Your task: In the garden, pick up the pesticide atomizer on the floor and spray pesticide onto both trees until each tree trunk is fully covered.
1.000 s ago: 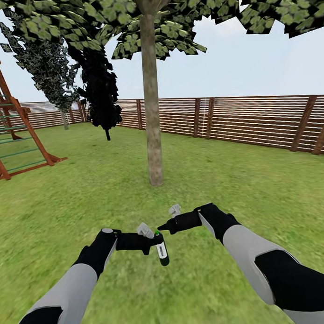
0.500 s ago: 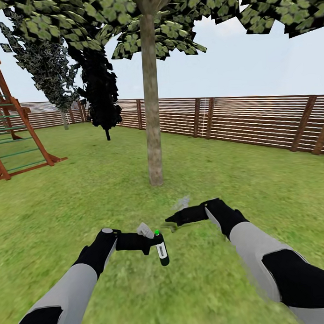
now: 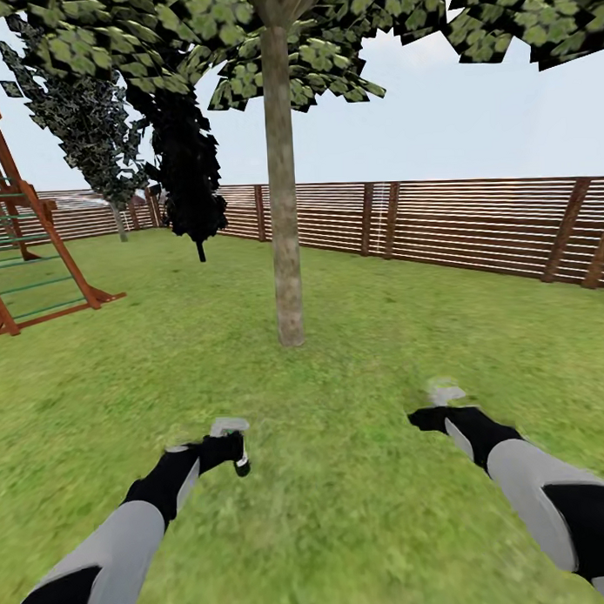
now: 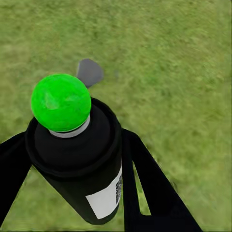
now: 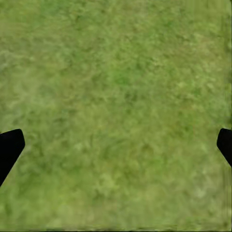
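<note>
Green grass (image 3: 361,509) covers the ground of the garden, with a brown slatted fence (image 3: 473,222) at the back.

The pesticide atomizer (image 4: 79,159) is a black bottle with a bright green round top. It sits between the two black fingers (image 4: 150,188) of the left gripper (image 3: 236,451), which are closed on its sides. A white label is on the bottle. It has small dark marks like a barcode, too small to read. In the head view the bottle is a little blurry dark shape at the end of the left arm, low over the grass.

The right gripper (image 3: 425,417) is spread wide and holds nothing. In the right wrist view its two black fingertips (image 5: 9,147) sit far apart at the edges, with grass between them.

Compared with a second ago, both arms have pulled apart. Back then the two grippers were close together in the middle, near the bottle. Now the left one is further left, and the right one is well off to the right.

Past the arms stands a tree trunk (image 3: 283,189), straight and grey-brown, with green leaves (image 3: 328,48) above. A dark narrow tree (image 3: 186,167) and a wooden playset (image 3: 26,251) are off to the left.
</note>
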